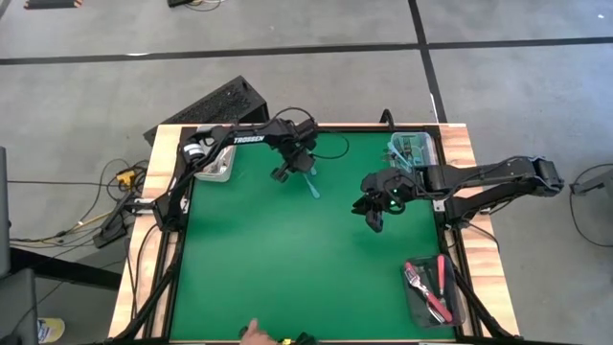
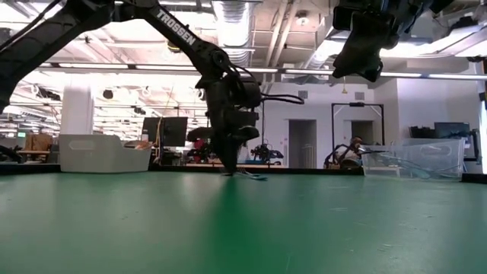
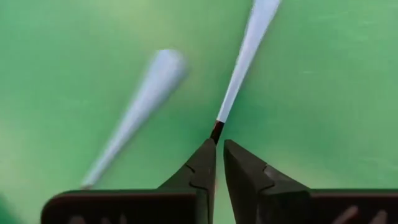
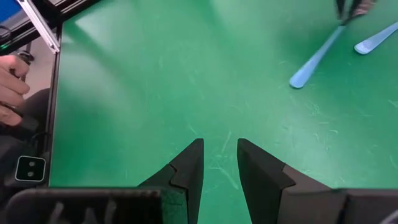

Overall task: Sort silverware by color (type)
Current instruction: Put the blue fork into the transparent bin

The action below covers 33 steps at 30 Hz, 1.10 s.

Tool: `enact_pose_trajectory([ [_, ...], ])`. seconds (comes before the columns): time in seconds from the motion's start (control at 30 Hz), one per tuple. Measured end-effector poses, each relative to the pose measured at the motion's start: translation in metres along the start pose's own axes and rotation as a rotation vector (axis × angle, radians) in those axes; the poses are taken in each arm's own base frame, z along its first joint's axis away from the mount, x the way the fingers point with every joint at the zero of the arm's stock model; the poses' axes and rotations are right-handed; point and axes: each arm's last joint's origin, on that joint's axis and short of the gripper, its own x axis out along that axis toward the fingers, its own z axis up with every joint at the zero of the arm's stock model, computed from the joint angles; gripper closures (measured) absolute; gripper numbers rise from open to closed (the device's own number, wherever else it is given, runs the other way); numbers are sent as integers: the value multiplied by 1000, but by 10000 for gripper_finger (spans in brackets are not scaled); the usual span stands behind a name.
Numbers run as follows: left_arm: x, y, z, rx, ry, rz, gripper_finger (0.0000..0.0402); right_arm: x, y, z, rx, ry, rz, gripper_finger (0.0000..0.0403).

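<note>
Green table (image 1: 287,278) carries two light-blue forks: one (image 1: 313,185) lies near the far middle under the left gripper (image 1: 283,173), a second (image 3: 140,112) sits just beside it. Red-handled forks (image 1: 429,286) lie in a dark bin (image 1: 458,309) at the near right corner; a clear bin (image 1: 414,151) stands at the far right.

The forks look light, stiff and slick, with thin handles, so a mid-handle pinch seems safest; an end grip may let one swing.

Left wrist view shows the left fingers almost shut at the tip of one handle; whether they truly clamp it is unclear.

Right gripper (image 4: 217,165) hovers mid-table, part open, holding nothing. Its view also shows a person's hand (image 4: 11,87) at the table edge.
</note>
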Motion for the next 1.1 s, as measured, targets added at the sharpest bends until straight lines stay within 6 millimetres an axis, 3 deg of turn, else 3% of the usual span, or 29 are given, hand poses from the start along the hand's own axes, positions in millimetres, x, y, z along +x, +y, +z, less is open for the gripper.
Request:
enact_pose_trajectory([
  [0.13, 0, -13, 5, -3, 37, -96, 385, 0, 0, 0, 4, 0, 0, 281],
  [0.33, 1, -15, 12, -74, 46, -84, 369, 0, 1, -1, 11, 1, 4, 281],
  [0.77, 3, -16, 18, -91, 50, -69, 265, 0, 13, -7, 10, -10, -22, 281],
  [1.1, 0, -17, 18, -29, 67, -60, 260, 0, 27, -16, 26, 3, -27, 281],
])
